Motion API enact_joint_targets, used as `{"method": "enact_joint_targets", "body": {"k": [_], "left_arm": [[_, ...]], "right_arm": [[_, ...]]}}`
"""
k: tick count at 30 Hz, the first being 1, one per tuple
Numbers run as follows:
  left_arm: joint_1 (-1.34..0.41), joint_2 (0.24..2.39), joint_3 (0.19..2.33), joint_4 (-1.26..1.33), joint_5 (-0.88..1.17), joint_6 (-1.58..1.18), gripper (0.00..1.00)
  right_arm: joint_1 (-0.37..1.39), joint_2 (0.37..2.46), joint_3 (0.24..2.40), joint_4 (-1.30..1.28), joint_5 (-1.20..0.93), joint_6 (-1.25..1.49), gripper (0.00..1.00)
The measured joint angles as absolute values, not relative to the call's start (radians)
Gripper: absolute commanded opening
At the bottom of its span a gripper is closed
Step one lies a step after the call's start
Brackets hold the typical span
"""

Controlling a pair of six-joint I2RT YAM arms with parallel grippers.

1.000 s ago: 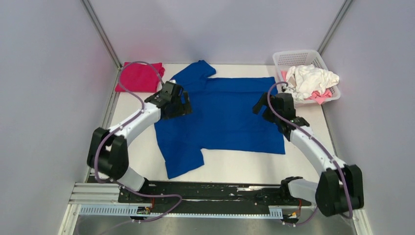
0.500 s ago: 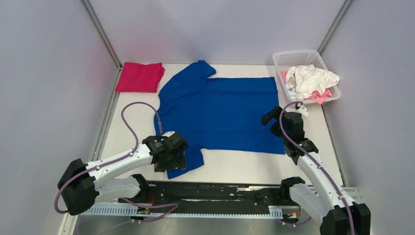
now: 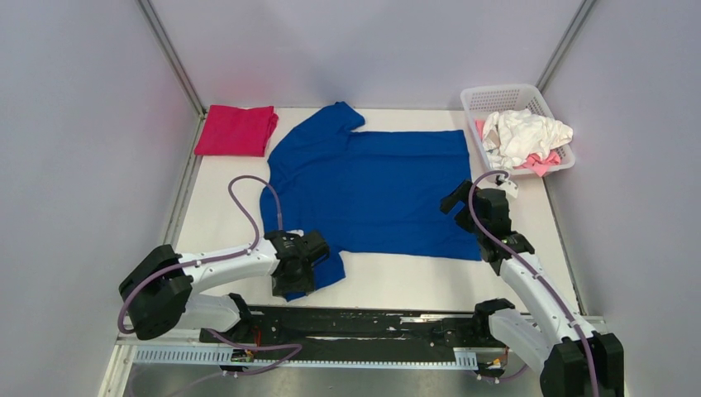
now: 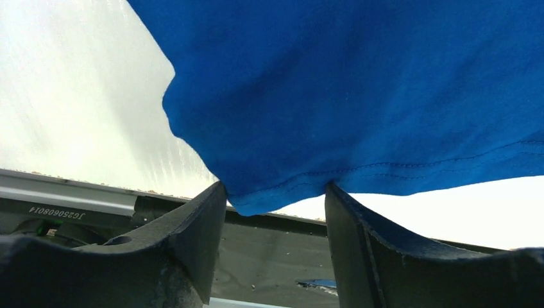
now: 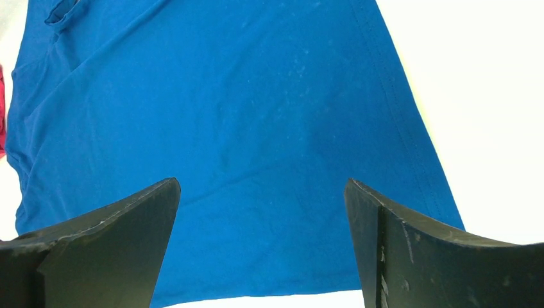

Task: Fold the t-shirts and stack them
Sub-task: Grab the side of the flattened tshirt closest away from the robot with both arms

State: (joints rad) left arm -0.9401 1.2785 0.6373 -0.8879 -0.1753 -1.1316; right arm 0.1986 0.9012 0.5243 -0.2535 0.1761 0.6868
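- Left gripper (image 4: 274, 187): low at the near-left part of the table (image 3: 397, 277), at the tip of the near sleeve of the blue t-shirt (image 3: 372, 190). Jaws part-way apart, a plain gap between the two dark fingers (image 4: 199, 231). Stitched sleeve hem bulging down into the mouth of that gap and touching both inner faces. Not pressed flat; cannot tell whether truly pinched.
- Right gripper (image 5: 262, 183): jaws spread wide, nothing between them. Poised over the blue t-shirt near its right-hand bottom hem, fingers aimed toward the cloth. Seen from above (image 3: 456, 201), just beside the shirt's right edge.
- Blue t-shirt: spread flat across the middle of the table, collar end to the left, bottom hem to the right. One sleeve pointing to the far side, the other toward the near edge and partly hidden under the left gripper (image 3: 298, 277). Plain blue side up, light creases only.
- Magenta t-shirt (image 3: 237, 130): folded into a neat rectangle at the far-left corner of the table, just beside the blue shirt's far sleeve, apart from both grippers.
- White basket (image 3: 504, 93): far-right corner of the table, slotted walls.
- White t-shirt (image 3: 525, 132): crumpled heap inside the basket, rising above the rim.
- Pale pink t-shirt (image 3: 541, 163): bunched beneath the white one, showing at the basket's near side.
- Black rail (image 3: 372, 318): along the near table edge, carrying both arm bases.
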Motion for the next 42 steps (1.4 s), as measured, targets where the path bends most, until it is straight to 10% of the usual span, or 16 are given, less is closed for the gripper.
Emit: {"method": "enact_joint_targets", "body": {"k": [7, 13, 26, 42], "left_arm": [[-0.941, 1.284, 0.633, -0.855, -0.162, -1.128, 0.50], [-0.943, 1.310, 0.641, -0.793, -0.131, -1.116, 0.00], [-0.942, 1.291, 0.633, -0.780, -0.101, -1.056, 0.00], [-0.943, 1.227, 0.584, -0.782, -0.004, -0.989, 0.00]], "right_arm": [[0.198, 0.904, 0.524, -0.254, 0.192, 0.686, 1.00], [0.197, 0.899, 0.524, -0.262, 0.212, 0.697, 1.00], [0.193, 0.756, 0.495, -0.545, 0.311, 0.917, 0.98], [0.193, 0.827, 0.352, -0.623, 0.421, 1.134, 0.61]]}}
